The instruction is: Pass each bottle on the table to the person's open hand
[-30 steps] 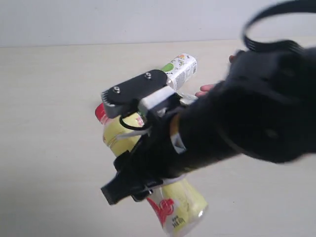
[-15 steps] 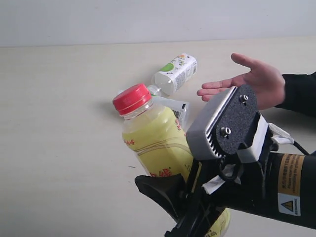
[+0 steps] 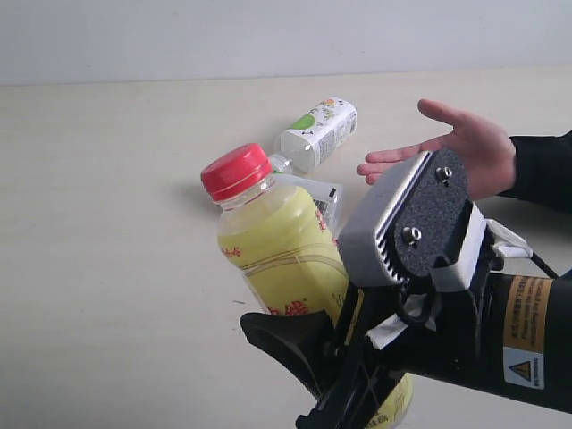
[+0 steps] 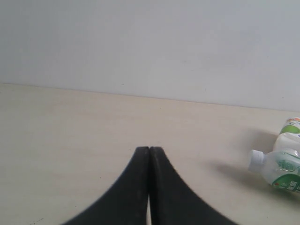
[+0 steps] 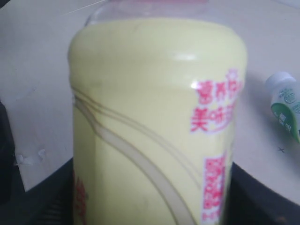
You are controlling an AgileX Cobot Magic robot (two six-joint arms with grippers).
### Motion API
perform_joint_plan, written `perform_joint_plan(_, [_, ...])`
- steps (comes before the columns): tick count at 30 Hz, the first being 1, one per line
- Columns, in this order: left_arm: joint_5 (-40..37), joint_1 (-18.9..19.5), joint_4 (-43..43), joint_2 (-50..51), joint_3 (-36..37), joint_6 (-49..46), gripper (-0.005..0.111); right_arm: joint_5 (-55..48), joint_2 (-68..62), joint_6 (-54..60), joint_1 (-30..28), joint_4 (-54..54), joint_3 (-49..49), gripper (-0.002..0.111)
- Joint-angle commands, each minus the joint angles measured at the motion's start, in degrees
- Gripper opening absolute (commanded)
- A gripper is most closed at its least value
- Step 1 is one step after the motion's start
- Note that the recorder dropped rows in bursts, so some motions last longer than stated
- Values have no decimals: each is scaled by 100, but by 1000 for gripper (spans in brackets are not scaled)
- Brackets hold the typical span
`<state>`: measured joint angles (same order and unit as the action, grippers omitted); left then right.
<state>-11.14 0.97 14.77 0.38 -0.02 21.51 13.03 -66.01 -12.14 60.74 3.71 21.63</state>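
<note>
Yellow bottle (image 3: 281, 255) is clamped at its lower body by the right gripper (image 3: 331, 353). The black fingers (image 3: 281, 344) stand wide apart, one on each side of the bottle, pressing its sides. The bottle is tilted, with its red cap (image 3: 235, 170) uppermost and leaning away from the gripper's wrist. In the right wrist view the yellow body fills most of the frame, with red print on it and dark fingers either side of its base. Whether the base clears the table (image 3: 107, 232) cannot be told.

Left gripper (image 4: 149, 157): jaws pressed together, nothing between them, over the table.

Just beyond the held bottle, a clear bottle (image 3: 313, 192) with a white cap lies on its side on the table, partly hidden behind the yellow one. Farther out from the right gripper, a white-and-green bottle (image 3: 320, 132) also lies on its side. Both lie ahead of the left gripper's tips and well off to one side.

Hand (image 3: 469, 147) is beyond the right gripper and near it, open and palm up. Its fingers point toward the lying bottles, and a black sleeve (image 3: 541, 170) covers the wrist. Hand and yellow bottle are apart.
</note>
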Motion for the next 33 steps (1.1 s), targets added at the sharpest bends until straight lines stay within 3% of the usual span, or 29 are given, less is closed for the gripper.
perform_joint_plan(1, [6,5,1,-38,2,-4,0,158,52,48,22,-12,-18,0])
perform_joint_plan(7, [6,5,1,-38,2,-4,0,606,-77,124,9,-39,-18,0])
perform_joint_plan(10, [6,5,1,-38,2,-4,0,844,-278,658,9,-757,-3,0])
perform_joint_plan(13, [6,5,1,-38,2,-4,0,1187,-479,2089,9,-2508,-3,0])
perform_joint_plan(16, [6,5,1,-38,2,-4,0,1626,-562,4579,-125,-5012,207,0])
perform_joint_plan(19, [6,5,1,-38,2,-4,0,1627,-572,6953,-555,-7338,699,0])
perform_joint_plan(25, [6,5,1,-38,2,-4,0,1627,-572,10662,-1569,-10324,1680,0])
perform_joint_plan(26, [6,5,1,-38,2,-4,0,1627,-572,11214,-1724,-10366,1818,0])
perform_joint_plan(33, [6,5,1,-38,2,-4,0,1687,-903,11793,-2688,-10366,2586,0])
